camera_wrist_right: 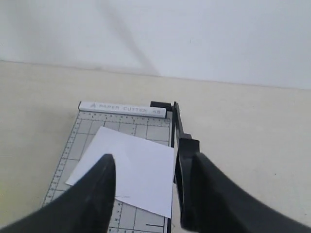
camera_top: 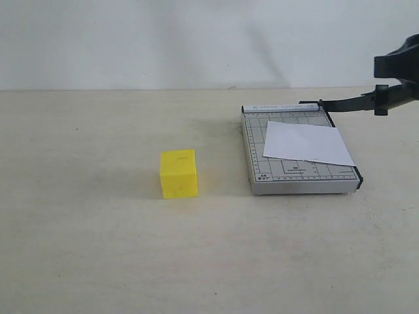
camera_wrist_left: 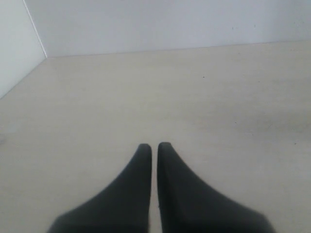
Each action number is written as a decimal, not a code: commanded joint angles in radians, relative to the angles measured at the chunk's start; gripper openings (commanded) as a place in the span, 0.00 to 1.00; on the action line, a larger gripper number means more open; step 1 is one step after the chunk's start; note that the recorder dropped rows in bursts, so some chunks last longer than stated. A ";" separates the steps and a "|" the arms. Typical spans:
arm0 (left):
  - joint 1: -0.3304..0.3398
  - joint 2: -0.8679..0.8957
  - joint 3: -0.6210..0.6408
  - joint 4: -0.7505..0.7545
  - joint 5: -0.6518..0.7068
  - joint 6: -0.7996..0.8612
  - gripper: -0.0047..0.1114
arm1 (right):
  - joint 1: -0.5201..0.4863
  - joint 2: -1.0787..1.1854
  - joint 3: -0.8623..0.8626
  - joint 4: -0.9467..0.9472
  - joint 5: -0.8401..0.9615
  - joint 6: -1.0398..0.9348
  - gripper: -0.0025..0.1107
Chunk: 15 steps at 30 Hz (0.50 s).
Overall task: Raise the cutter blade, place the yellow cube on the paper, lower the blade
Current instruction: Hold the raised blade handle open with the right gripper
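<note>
White rail [camera_wrist_right: 121, 108] reads PAPER CUTTER | cutter blade [camera_top: 347, 103] raised | right pincer [camera_wrist_right: 146, 165] spread | left pincer [camera_wrist_left: 154, 148] clenched, empty

A grey base board [camera_top: 288, 171], printed with a grid and edged by a white strip [camera_wrist_right: 121, 108] lettered PAPER CUTTER, is laid flat on the pale bench [camera_top: 98, 261], which is backed by a white wall [camera_top: 163, 39].

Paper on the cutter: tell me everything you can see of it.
The paper is a plain white, thin rectangular sheet. It lies flat on the grey gridded base, turned askew to the grid lines, one corner reaching the base's blade-side edge. Nothing rests on it; the cube sits apart on the table, and the raised blade is clear of it.
</note>
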 commanded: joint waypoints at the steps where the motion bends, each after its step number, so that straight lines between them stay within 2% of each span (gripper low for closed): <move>1: 0.002 -0.001 -0.003 0.001 -0.008 -0.009 0.08 | 0.000 -0.206 0.144 0.014 -0.063 -0.028 0.43; 5: 0.002 -0.001 -0.003 0.001 -0.008 -0.009 0.08 | 0.000 -0.445 0.294 0.040 -0.048 -0.028 0.43; 9: 0.002 -0.001 -0.003 0.001 -0.008 -0.009 0.08 | 0.000 -0.722 0.420 0.131 0.060 -0.023 0.43; 15: 0.002 -0.001 -0.003 0.001 -0.008 -0.009 0.08 | 0.000 -1.057 0.455 0.156 0.144 0.021 0.40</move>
